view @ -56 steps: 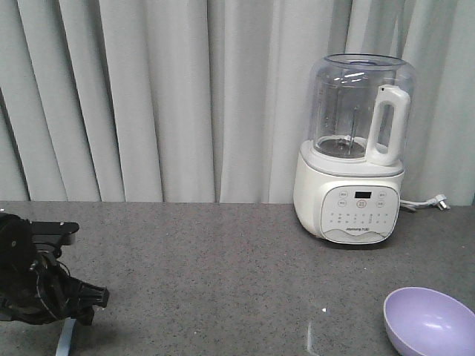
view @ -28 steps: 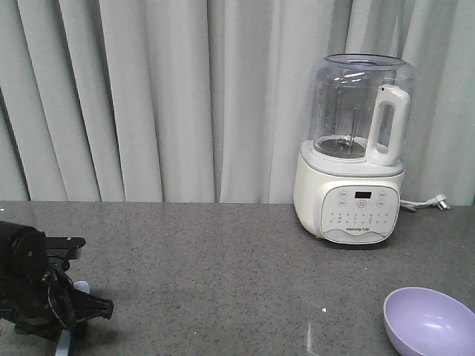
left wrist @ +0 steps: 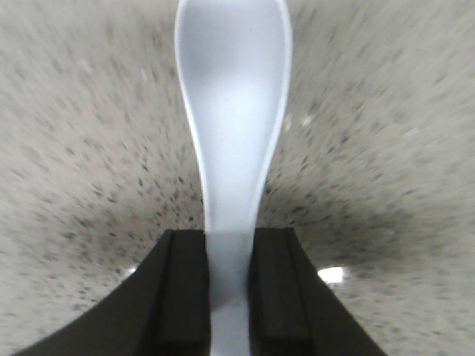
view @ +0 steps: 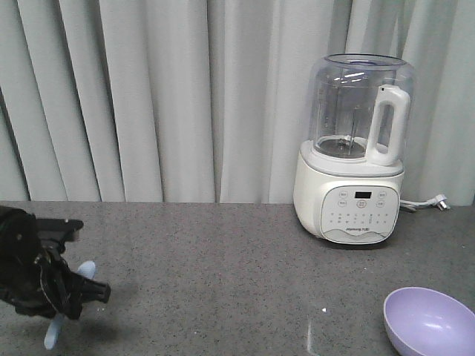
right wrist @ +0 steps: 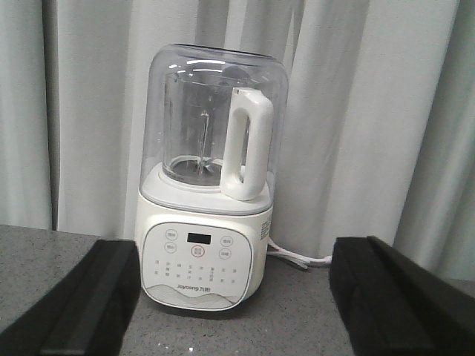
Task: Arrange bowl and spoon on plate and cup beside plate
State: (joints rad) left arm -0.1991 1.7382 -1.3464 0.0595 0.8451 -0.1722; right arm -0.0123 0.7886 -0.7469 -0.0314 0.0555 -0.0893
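Left claw [view: 70,291]: we found it low over the front left corner of the surface [view: 223,274], its two black fingers clamped on the spoon's handle.
Spoon [left wrist: 234,111]: pale blue, it was gripped by the handle, with the scoop reaching out past the fingertips over the grey speckled top. We could not tell whether it touched.
Blender [view: 356,148]: with a white base and a clear jug, it stood at the back right against the curtain [view: 148,96], well apart from the spoon.
Bowl [view: 430,322]: lavender, it sat open side up at the front right corner, in front of the blender.
Right claw [right wrist: 237,304]: we saw its fingers spread wide apart, gripping nothing and facing the blender.
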